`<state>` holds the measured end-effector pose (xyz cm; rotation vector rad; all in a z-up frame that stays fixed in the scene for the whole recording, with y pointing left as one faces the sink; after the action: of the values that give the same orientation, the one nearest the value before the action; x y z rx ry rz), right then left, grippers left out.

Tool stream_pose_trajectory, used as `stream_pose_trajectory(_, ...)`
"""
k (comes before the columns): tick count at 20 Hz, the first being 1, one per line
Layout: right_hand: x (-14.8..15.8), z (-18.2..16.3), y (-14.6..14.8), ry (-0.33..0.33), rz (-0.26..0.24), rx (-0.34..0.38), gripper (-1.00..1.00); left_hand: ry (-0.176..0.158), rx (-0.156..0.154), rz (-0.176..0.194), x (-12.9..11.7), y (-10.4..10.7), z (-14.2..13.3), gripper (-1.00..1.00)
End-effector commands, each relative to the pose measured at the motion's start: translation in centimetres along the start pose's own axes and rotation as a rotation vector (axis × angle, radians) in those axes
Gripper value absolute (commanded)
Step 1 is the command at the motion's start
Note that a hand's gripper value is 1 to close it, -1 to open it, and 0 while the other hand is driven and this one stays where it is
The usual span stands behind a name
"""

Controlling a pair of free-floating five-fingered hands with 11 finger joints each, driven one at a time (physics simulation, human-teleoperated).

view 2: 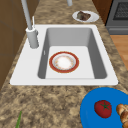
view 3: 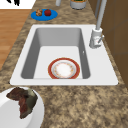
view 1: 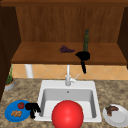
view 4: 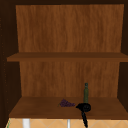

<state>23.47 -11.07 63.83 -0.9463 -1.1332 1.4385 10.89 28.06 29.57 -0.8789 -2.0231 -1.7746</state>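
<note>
**A:** Starting big: shelf (view 1: 37, 56) spanning the wall above the sink (view 1: 42, 87), open-fronted, probably so stored things stay within reach.

**B:** Then the sink, faucet (view 1: 68, 77) at the back rim. Down in the basin, a white plate with a red rim (view 2: 64, 62), lying flat. Looks parked there for a rinse.

**A:** Right of the sink, a white plate (view 1: 118, 118) with dark meat (view 1: 111, 109) pushed to one edge. Left of the sink, a blue plate (view 1: 8, 111) flat on the counter.

**B:** Back above the sink now: a green bottle (view 1: 86, 40) standing upright on the shelf, a little right of the faucet line. Standing, presumably, so nothing spills.

**A:** And the right hand (view 1: 83, 56) up at the bottle's base, low on the glass, close enough to be touching. Clamped round it or merely against it? Cannot tell from here.

**B:** Sensible spot, low down, if keeping a tall thing steady.

**A:** Left hand (view 1: 32, 107) hanging between the blue plate and the sink's left rim, over the plate's near edge. Fingers (view 1: 32, 115) drooping loose, holding nothing. Idle, by the look of it.

**B:** Small stuff: grapes (view 1: 66, 49) lying on the shelf above the sink, left of the bottle, apart from it. Tomato (view 1: 21, 105) on the blue plate just beside the left hand, bread (view 1: 16, 113) in front of it.
</note>
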Motion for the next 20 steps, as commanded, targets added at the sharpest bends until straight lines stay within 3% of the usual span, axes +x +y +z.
stream_pose_trajectory(1, -2.5, 1.2, 2.7, 0.008, -0.019, 0.032, -1.00, 0.000, 0.000, 0.000, 0.0, 0.0, 0.0, 0.00)
stream_pose_trajectory(7, -6.6, 2.6, 6.9, -0.007, -0.030, 0.057, -1.00, 0.000, 0.000, 0.000, 0.0, 0.0, 0.0, 0.00)
stream_pose_trajectory(14, -11.6, 4.4, 11.2, -0.005, -0.033, 0.136, -1.00, 0.000, 0.000, 0.000, 0.0, 0.0, 0.0, 0.00)
stream_pose_trajectory(20, -16.3, 4.6, 16.1, -0.006, -0.039, 0.151, -1.00, 0.000, 0.000, 0.000, 0.0, 0.0, 0.0, 0.00)
